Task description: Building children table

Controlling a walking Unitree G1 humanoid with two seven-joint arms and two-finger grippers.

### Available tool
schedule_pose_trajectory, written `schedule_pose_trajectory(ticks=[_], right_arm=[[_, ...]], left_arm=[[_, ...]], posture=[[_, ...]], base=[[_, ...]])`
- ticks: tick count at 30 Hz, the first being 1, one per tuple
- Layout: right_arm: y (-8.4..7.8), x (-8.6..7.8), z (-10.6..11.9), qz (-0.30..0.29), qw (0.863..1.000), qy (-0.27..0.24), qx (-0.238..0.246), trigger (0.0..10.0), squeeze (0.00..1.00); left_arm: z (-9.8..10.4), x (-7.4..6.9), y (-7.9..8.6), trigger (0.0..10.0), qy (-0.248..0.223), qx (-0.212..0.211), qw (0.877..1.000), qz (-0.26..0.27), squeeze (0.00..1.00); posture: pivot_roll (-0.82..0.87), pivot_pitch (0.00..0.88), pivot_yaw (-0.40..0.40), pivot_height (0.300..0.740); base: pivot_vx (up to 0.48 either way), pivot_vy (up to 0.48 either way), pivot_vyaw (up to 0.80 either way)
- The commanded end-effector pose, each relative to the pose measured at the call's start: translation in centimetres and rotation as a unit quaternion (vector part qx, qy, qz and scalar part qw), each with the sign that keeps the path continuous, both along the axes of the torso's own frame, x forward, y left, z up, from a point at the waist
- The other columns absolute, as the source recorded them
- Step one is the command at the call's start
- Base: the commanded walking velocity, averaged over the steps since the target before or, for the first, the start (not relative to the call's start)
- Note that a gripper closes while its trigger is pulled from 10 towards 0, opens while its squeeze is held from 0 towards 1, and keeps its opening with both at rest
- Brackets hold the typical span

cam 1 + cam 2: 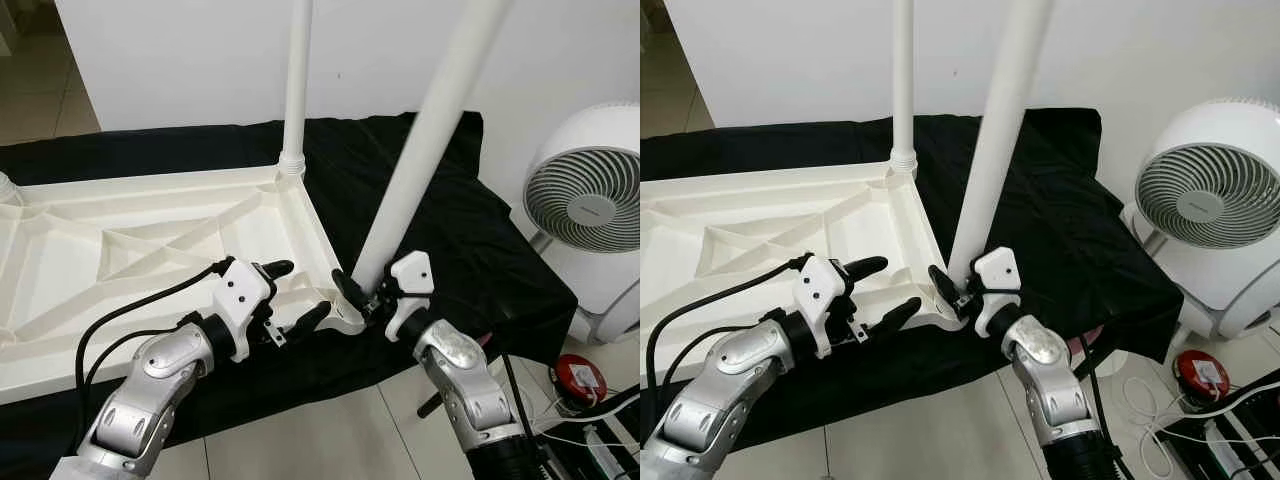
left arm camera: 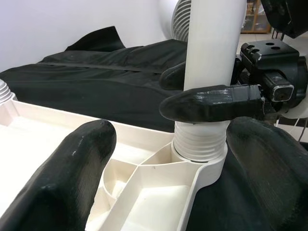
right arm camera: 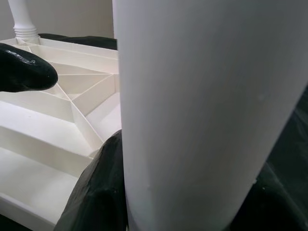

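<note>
White plastic tabletop lies upside down on a black cloth spread over a table; ribbed underside faces up, diagonal stiffeners between the rim walls. 1 white leg stands upright in the far corner socket, threaded collar seated at its base. A 2nd white leg is at the near corner socket, leaning away from vertical toward the robot's right; its ribbed threaded end sits in the socket ring, some threads exposed above the rim.

Right gripper is clamped on the 2nd leg just above the socket, 1 black finger on each side of the tube; the right wrist view has the tube right against the camera with a finger pressed to it.

Left gripper hangs over the tabletop edge just beside that corner, jaws spread wide, gripping nothing; fingertips point toward the socket.

White fan stands on the tile floor to the right of the cloth. Small red object and cables lie on the floor in front of the fan.
</note>
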State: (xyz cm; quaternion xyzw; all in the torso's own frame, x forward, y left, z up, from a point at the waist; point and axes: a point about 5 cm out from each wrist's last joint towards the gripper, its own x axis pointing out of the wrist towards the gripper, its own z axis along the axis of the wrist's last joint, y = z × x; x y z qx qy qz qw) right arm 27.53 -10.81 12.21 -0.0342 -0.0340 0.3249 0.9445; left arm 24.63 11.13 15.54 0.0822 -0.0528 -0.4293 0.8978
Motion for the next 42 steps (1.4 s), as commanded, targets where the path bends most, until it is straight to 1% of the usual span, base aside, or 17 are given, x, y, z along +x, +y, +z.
schedule_pose_trajectory(ticks=[1,6,8,10,12,17,18,23,25,29,32,34,36,40,42], right_arm=[[-0.5,-1.0,-3.6,-0.005,0.996,0.078,-0.036,10.0,0.0],[-0.6,-1.4,-3.5,0.003,0.998,0.054,-0.035,10.0,0.0],[-0.7,-1.8,-3.6,0.005,0.999,0.049,-0.019,10.0,0.0],[-0.8,-1.8,-3.5,0.001,0.999,0.049,-0.013,10.0,0.0],[-0.9,-1.5,-3.5,-0.01,0.999,0.047,-0.02,10.0,0.0],[-0.8,-0.9,-3.5,-0.02,0.998,0.062,-0.024,10.0,0.0],[-0.9,-0.6,-3.5,-0.022,0.997,0.072,-0.024,10.0,0.0],[-0.9,-0.2,-3.2,-0.019,0.996,0.08,-0.026,10.0,0.0],[-0.9,0.4,-2.9,-0.004,0.995,0.091,-0.034,10.0,0.0],[-0.9,0.8,-2.8,0.011,0.994,0.106,-0.04,10.0,0.0],[-0.9,1.0,-2.7,0.016,0.992,0.12,-0.038,10.0,0.0],[-0.9,1.0,-2.7,0.016,0.992,0.12,-0.038,10.0,0.0],[-1.0,1.2,-2.8,0.013,0.99,0.134,-0.032,10.0,0.0],[-1.1,1.3,-2.7,0.01,0.99,0.138,-0.029,10.0,0.0],[-1.2,1.4,-2.9,-0.002,0.988,0.155,-0.008,10.0,0.0]], left_arm=[[0.2,-0.1,0.0,10.0,-0.001,0.0,1.0,-0.006,0.0],[0.3,0.0,0.0,10.0,-0.003,0.0,1.0,-0.007,0.0],[0.4,0.0,0.0,10.0,-0.003,0.002,1.0,-0.008,0.0],[0.3,-0.1,0.0,10.0,-0.003,0.002,1.0,-0.007,0.0],[0.4,0.0,0.1,10.0,-0.002,0.001,1.0,-0.006,0.0],[0.4,-0.1,0.1,10.0,-0.003,0.002,1.0,-0.006,0.0],[0.4,-0.1,0.2,10.0,-0.003,0.002,1.0,-0.006,0.0],[0.4,-0.1,0.2,10.0,-0.003,0.002,1.0,-0.006,0.0],[0.5,-0.1,0.2,10.0,-0.003,0.003,1.0,-0.005,0.0],[0.6,0.0,0.3,10.0,-0.005,0.004,1.0,-0.003,0.0],[0.6,-0.1,0.4,10.0,-0.005,0.004,1.0,0.0,0.0],[0.6,-0.1,0.4,10.0,-0.005,0.004,1.0,0.0,0.0],[0.6,-0.1,0.5,10.0,-0.006,0.004,1.0,0.001,0.0],[0.6,-0.1,0.5,10.0,-0.006,0.004,1.0,0.002,0.0],[0.6,-0.1,0.5,10.0,-0.006,0.004,1.0,0.003,0.0]], posture=[[0.02,0.008,-0.058,0.74],[0.02,0.008,-0.052,0.74],[0.02,0.008,-0.052,0.74],[0.02,0.008,-0.052,0.74],[0.03,0.012,-0.052,0.74],[0.03,0.016,-0.05,0.74],[0.03,0.016,-0.05,0.74],[0.03,0.016,-0.05,0.74],[0.03,0.022,-0.049,0.74],[0.04,0.023,-0.052,0.74],[0.04,0.024,-0.052,0.74],[0.04,0.024,-0.052,0.74],[0.04,0.029,-0.056,0.74],[0.04,0.03,-0.056,0.74],[0.04,0.031,-0.057,0.74]], base=[[0.0,0.0,0.0],[0.0,0.0,0.0],[0.0,0.0,0.0],[0.0,0.0,0.0],[0.0,0.0,0.0],[0.0,0.0,0.0],[0.0,0.0,0.0],[0.0,0.0,0.0],[0.0,0.0,0.0],[0.0,0.0,0.0],[0.0,0.0,0.0],[0.0,0.0,0.0],[0.0,0.0,0.0],[0.0,0.0,0.0],[0.0,0.0,0.0]])
